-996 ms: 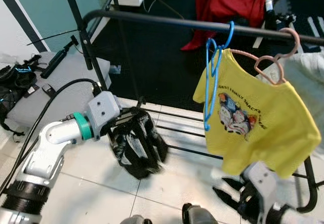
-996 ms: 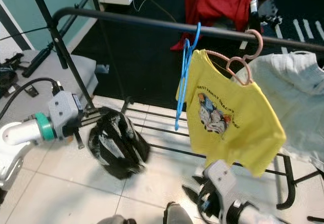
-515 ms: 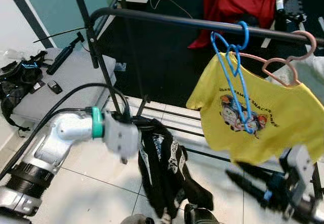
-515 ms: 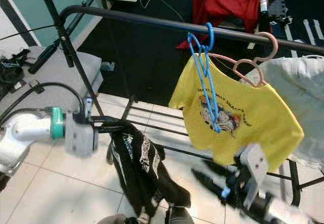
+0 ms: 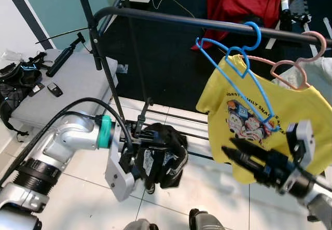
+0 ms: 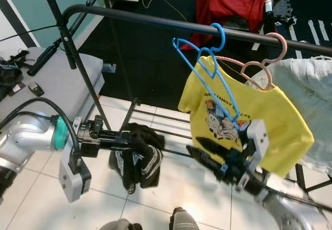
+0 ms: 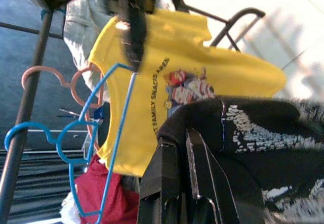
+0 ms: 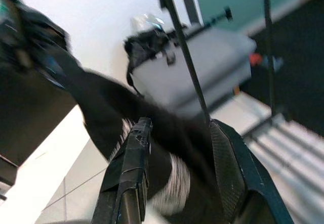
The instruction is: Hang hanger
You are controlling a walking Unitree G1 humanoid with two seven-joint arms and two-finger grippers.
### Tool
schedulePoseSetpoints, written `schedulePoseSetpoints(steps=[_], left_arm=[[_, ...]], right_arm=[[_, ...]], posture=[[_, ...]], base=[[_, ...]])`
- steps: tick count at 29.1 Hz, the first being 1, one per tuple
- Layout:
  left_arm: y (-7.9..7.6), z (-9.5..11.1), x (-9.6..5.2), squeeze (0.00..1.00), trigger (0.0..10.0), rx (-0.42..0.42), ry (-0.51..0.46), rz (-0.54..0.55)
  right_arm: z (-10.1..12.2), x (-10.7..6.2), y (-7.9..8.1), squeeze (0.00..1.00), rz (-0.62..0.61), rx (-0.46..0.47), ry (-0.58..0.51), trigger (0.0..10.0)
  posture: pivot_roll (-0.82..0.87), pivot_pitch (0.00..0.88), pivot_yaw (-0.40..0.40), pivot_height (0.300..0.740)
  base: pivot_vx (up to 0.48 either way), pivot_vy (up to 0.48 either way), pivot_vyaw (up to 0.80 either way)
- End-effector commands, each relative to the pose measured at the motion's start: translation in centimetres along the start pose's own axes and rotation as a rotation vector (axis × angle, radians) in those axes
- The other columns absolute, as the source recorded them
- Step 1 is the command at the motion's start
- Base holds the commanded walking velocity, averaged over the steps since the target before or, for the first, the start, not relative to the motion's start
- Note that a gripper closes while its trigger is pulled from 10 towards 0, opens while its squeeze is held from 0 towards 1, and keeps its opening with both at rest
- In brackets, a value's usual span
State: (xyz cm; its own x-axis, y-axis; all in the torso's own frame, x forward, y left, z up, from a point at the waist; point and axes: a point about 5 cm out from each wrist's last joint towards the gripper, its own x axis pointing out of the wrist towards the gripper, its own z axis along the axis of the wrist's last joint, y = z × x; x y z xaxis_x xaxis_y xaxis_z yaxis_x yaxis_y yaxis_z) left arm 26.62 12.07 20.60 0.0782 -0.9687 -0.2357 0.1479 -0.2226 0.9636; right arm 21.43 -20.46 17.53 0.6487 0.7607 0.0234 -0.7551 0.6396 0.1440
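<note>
The rail (image 5: 171, 19) is matt black metal tube; the blue hanger (image 5: 233, 79) is thin glossy plastic; the yellow shirt (image 5: 280, 121) is soft matt cloth; the black garment (image 5: 161, 157) is limp printed cloth; the floor (image 5: 83, 188) is glossy pale tile.

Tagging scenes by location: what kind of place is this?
Probably a room in a home used for laundry or dressing: a black clothes rail with a yellow T-shirt on hangers, red clothing heaped behind, white tiled floor.
</note>
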Motion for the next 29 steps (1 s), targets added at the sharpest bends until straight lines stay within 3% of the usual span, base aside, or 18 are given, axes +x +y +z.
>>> schedulePoseSetpoints(steps=[1,2,3,4,5,7,8,13,16,18,19,29], left_arm=[[-0.1,0.1,0.1,0.0,10.0,0.021,-0.016,0.007],[-0.1,0.1,0.1,0.0,10.0,0.021,-0.016,0.007],[-0.3,0.1,0.1,0.0,10.0,0.021,-0.016,0.008],[-0.3,0.1,0.3,0.0,10.0,0.024,-0.026,0.018],[-0.3,0.1,0.5,0.0,10.0,0.024,-0.03,0.023],[-0.3,0.1,0.5,0.0,10.0,0.024,-0.041,0.027],[-0.2,0.1,0.5,0.0,10.0,0.027,-0.045,0.027],[-0.1,0.1,0.6,0.0,10.0,0.039,-0.063,0.042],[0.0,0.1,0.7,0.0,10.0,0.054,-0.075,0.051],[0.1,0.2,0.7,0.0,10.0,0.063,-0.082,0.055],[0.3,0.4,0.6,0.0,10.0,0.07,-0.089,0.062],[1.4,1.2,0.6,0.0,10.0,0.121,-0.14,0.093]], right_arm=[[0.1,0.1,0.5,0.0,0.029,-0.01,0.015,10.0],[0.1,0.1,0.5,0.0,0.029,-0.01,0.015,10.0],[0.2,0.5,1.0,0.0,0.072,-0.068,0.057,10.0],[-0.6,0.9,2.6,0.46,0.201,-0.232,0.227,10.0],[-0.9,1.0,3.0,0.46,0.244,-0.301,0.287,10.0],[-1.1,1.0,3.2,0.46,0.269,-0.347,0.326,10.0],[-1.2,0.9,3.1,1.0,0.282,-0.356,0.345,10.0],[-1.6,0.5,2.7,1.0,0.311,-0.382,0.412,10.0],[-2.2,0.5,1.9,1.0,0.297,-0.449,0.455,10.0],[-2.6,0.6,1.2,0.95,0.27,-0.491,0.467,10.0],[-2.9,0.9,0.5,0.0,0.242,-0.526,0.471,10.0],[-4.2,3.0,-2.1,0.0,0.145,-0.722,0.448,10.0]], posture=[[-0.14,0.082,0.123,0.74],[-0.14,0.082,0.123,0.74],[-0.14,0.085,0.126,0.74],[-0.15,0.09,0.123,0.74],[-0.15,0.09,0.123,0.74],[-0.15,0.09,0.123,0.74],[-0.15,0.092,0.12,0.74],[-0.15,0.096,0.12,0.74],[-0.14,0.098,0.118,0.74],[-0.14,0.098,0.121,0.74],[-0.13,0.098,0.121,0.74],[-0.1,0.103,0.118,0.74]], base=[[0.0,0.0,0.0],[0.0,0.0,0.0],[0.0,0.0,0.0],[0.0,0.0,0.0],[0.0,0.0,0.0],[0.0,0.0,0.0],[0.0,0.0,0.0],[0.0,0.0,0.0],[0.0,0.0,0.0],[0.0,0.0,0.0],[0.0,0.0,0.0],[0.0,0.0,0.0]])
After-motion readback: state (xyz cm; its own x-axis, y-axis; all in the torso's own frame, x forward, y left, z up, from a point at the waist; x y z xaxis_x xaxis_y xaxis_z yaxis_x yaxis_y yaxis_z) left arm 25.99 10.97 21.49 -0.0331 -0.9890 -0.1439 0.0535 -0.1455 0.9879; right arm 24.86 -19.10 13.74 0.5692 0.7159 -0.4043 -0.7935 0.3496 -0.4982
